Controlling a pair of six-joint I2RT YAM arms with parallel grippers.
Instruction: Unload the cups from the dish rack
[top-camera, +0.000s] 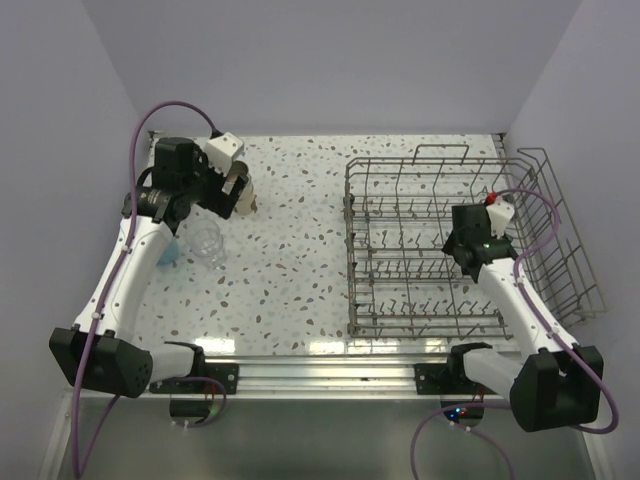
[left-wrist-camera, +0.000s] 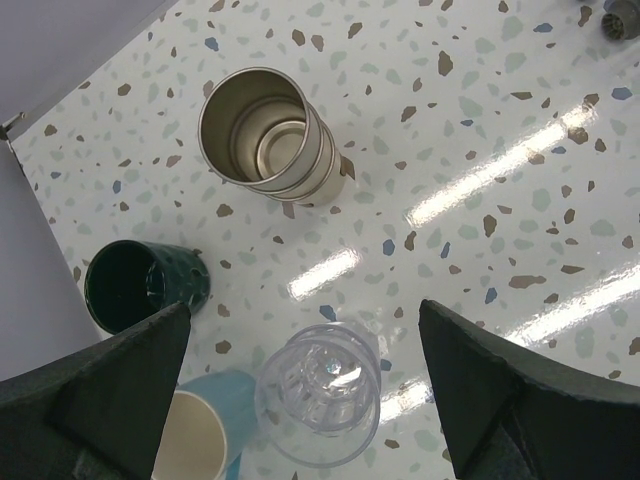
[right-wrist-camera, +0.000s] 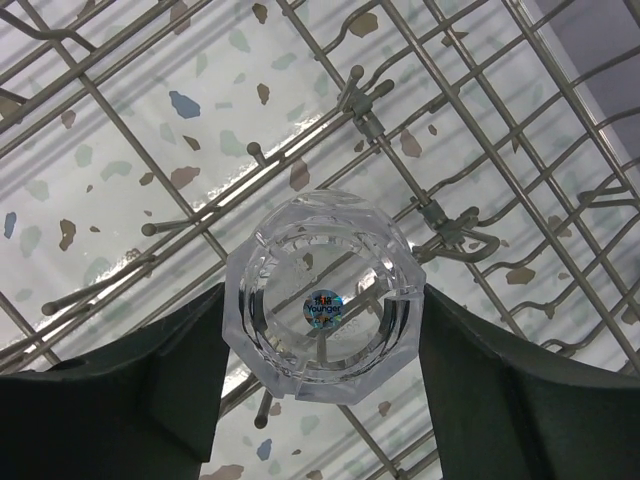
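Note:
The grey wire dish rack (top-camera: 352, 262) stands on the right. My right gripper (top-camera: 464, 246) is inside it and is shut on an upside-down clear glass tumbler (right-wrist-camera: 325, 300). Both fingers (right-wrist-camera: 170, 380) press its sides, with the rack's tines (right-wrist-camera: 150, 229) beneath. My left gripper (top-camera: 212, 200) is open and empty above the cups at the far left. These are stacked metallic tumblers (left-wrist-camera: 265, 135), a dark teal mug (left-wrist-camera: 140, 285), a light blue mug (left-wrist-camera: 205, 430) and stacked clear tumblers (left-wrist-camera: 320, 405). The clear ones sit on the table, well below the spread left fingers (left-wrist-camera: 100, 390).
The rack's tall hinged side (top-camera: 560, 230) leans out to the right near the wall. The cups cluster near the left wall (top-camera: 60, 150). Speckled tabletop (top-camera: 290, 240) lies between the cups and the rack.

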